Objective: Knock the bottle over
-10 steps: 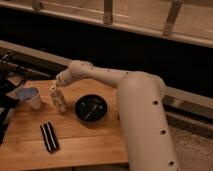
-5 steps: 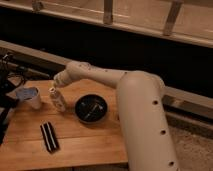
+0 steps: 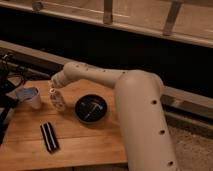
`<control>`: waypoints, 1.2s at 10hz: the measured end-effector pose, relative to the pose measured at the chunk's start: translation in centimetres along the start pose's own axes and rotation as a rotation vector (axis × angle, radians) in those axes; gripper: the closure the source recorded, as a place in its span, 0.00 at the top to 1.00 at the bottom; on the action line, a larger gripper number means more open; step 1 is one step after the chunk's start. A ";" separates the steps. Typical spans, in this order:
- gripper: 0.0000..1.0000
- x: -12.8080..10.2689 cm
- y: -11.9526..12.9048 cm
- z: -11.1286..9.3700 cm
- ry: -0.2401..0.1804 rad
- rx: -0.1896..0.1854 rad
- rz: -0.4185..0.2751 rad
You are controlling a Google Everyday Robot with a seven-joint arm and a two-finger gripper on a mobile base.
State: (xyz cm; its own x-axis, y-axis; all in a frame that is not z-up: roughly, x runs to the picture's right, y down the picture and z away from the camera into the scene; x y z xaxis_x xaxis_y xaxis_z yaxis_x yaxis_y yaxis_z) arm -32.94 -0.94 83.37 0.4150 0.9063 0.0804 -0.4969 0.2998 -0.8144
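The bottle (image 3: 57, 100) is small, slim and whitish. It stands on the wooden table (image 3: 95, 137), between the white cup (image 3: 30, 97) and the black bowl (image 3: 91, 109). My gripper (image 3: 54, 90) is at the end of the pale arm, which reaches in from the right. The gripper is right at the bottle's top and overlaps it in view. The bottle looks upright or only slightly tilted. The bottle's upper part is partly hidden by the gripper.
The white cup with bluish contents stands just left of the bottle. The black bowl holds a utensil, to the bottle's right. A dark oblong object (image 3: 48, 136) lies near the table's front left. Dark gear and cables (image 3: 7, 80) sit at the left edge.
The arm's end has shifted slightly left against the bottle. The bottle stays in about the same place.
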 end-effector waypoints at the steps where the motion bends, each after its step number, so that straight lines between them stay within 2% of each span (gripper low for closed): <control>1: 0.03 0.0 0.2 0.0 -0.001 0.002 -0.005; 12: 0.03 0.6 2.3 0.4 0.010 0.016 -0.045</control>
State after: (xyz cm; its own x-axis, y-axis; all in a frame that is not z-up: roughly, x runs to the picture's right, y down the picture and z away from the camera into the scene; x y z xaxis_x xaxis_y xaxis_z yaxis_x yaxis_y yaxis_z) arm -34.14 0.41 81.76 0.4449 0.8888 0.1104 -0.4900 0.3447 -0.8007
